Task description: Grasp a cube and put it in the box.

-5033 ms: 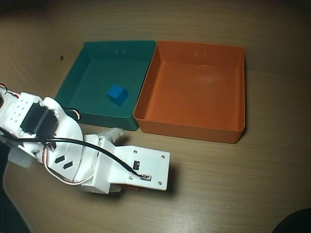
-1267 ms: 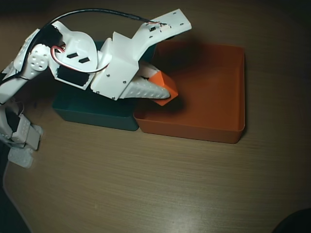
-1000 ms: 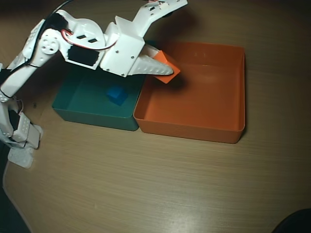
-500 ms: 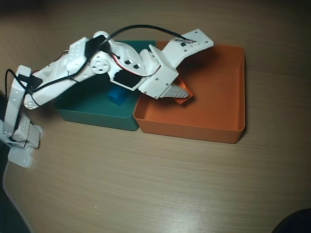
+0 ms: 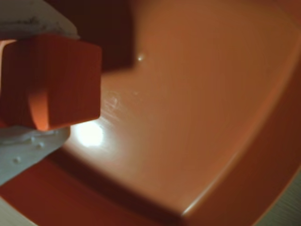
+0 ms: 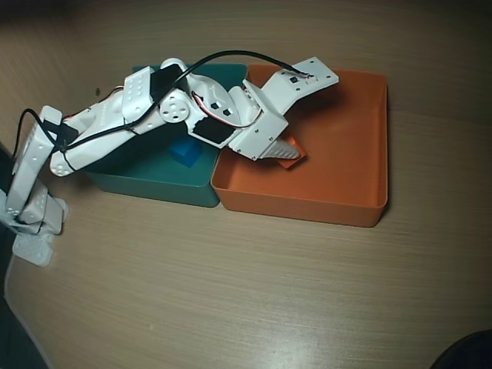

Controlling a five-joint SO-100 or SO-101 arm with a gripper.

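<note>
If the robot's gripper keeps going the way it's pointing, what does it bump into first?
Most likely the floor of the orange box. The gripper points down into it, shut on the orange cube, so the cube probably touches first. Depth is unclear.

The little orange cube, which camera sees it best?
The wrist view. There the small matte orange cube fills the left side, pinched between the white gripper fingers above the orange plastic tray. In the overhead view only a sliver of the cube peeks out beneath the gripper.
</note>
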